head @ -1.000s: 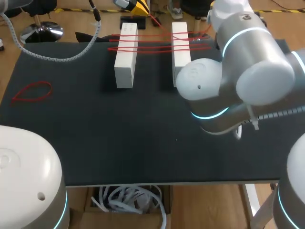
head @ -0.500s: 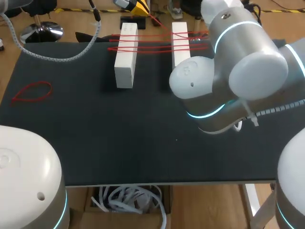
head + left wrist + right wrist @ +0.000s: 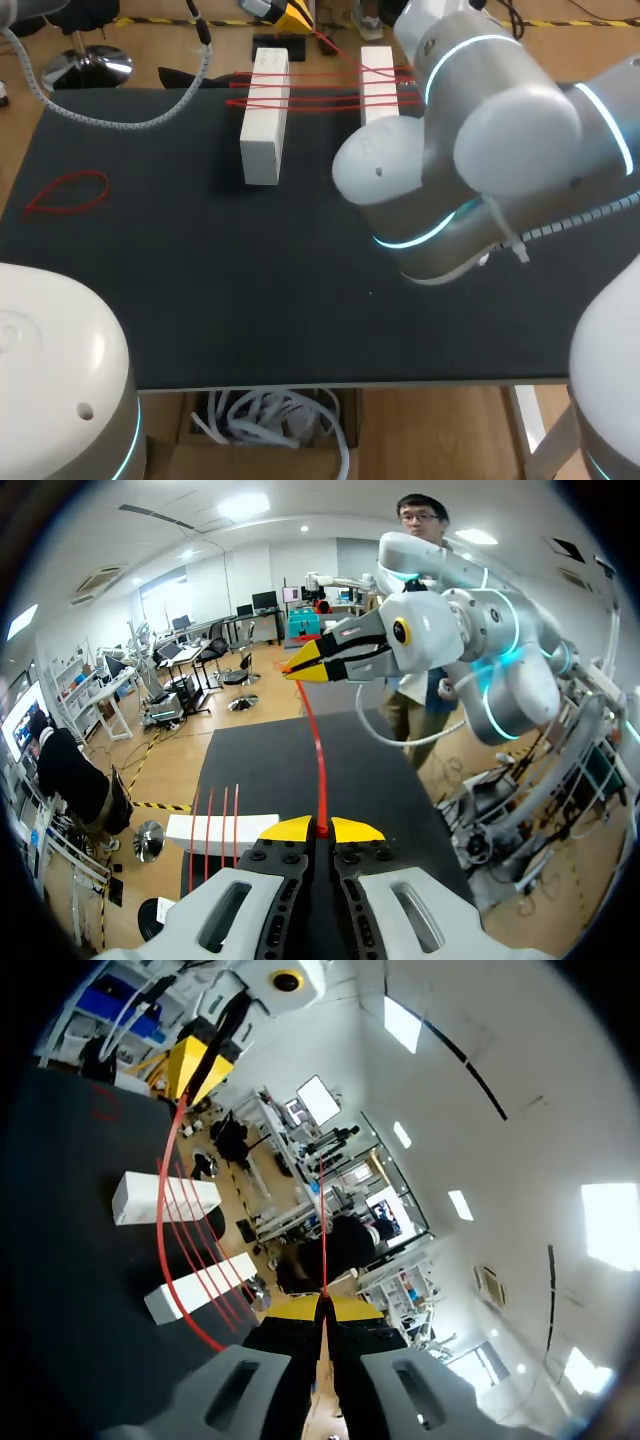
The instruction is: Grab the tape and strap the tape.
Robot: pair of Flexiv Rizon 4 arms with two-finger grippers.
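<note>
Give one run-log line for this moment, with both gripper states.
left gripper: shut on thin red band | right gripper: shut on same band, stretched between them | white rectangular blocks: red bands across

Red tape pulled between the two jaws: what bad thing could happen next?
The red tape runs straight between both shut jaws, so it might snap or slip free. Pulling harder could drag it out of the jaws. The right arm hides part of one white block from the head view, making aiming harder.
</note>
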